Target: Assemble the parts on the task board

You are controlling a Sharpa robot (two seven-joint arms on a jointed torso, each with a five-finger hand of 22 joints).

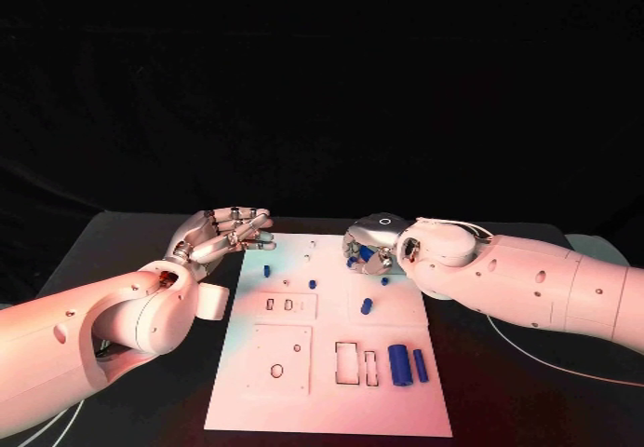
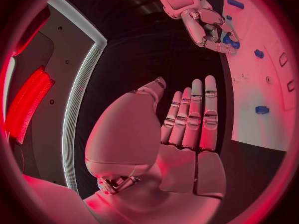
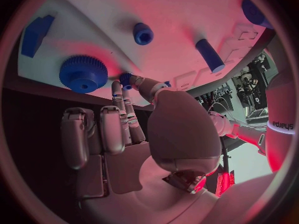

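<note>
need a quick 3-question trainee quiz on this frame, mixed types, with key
1. True or false: the left robot hand holds a part.
2. On the task board, the two blue cylinders lie at the robot's: A) near right; B) far left; C) centre.
3. Fill in: the right robot hand pinches a small ___ part.
Key: 1 false, its fingers are spread and empty. 2 A. 3 blue.
</note>
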